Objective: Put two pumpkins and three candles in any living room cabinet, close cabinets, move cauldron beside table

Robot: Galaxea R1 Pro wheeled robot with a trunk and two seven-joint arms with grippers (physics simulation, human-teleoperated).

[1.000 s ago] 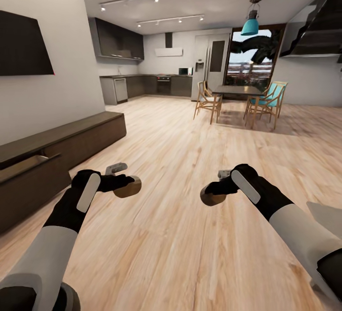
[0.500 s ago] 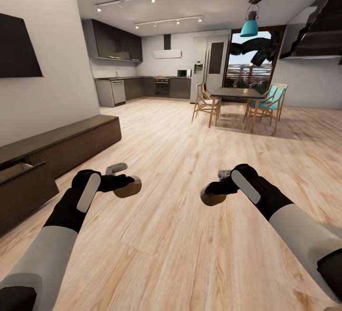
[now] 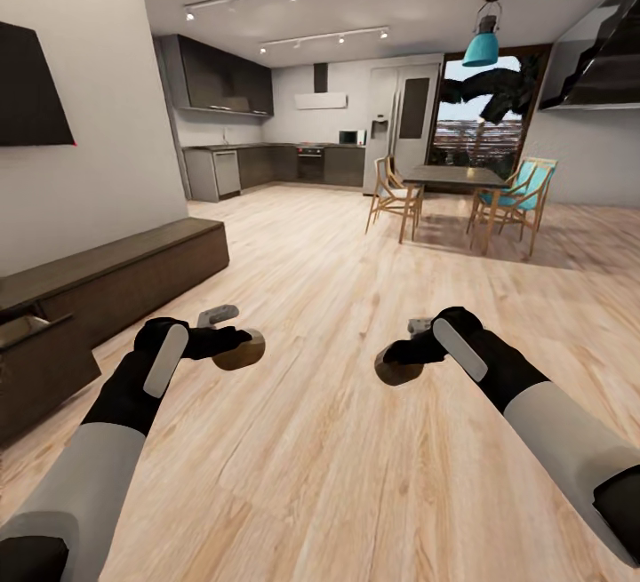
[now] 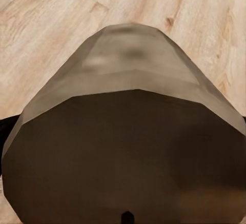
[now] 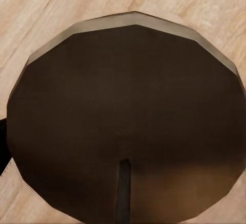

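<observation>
Wood floor (image 3: 356, 440); two candles (image 3: 240, 349) (image 3: 397, 369), one per gripper.

A: Where does the head view look from?
B: High up, facing forward and down over the plank floor (image 3: 338, 440) toward the far kitchen at 12 o'clock.
A: And the wrist views?
B: Each sits very near a candle (image 4: 128, 147), the same floor behind.

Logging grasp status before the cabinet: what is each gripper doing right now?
Left gripper: shut on a candle.
Right gripper: shut on a second candle.
</observation>
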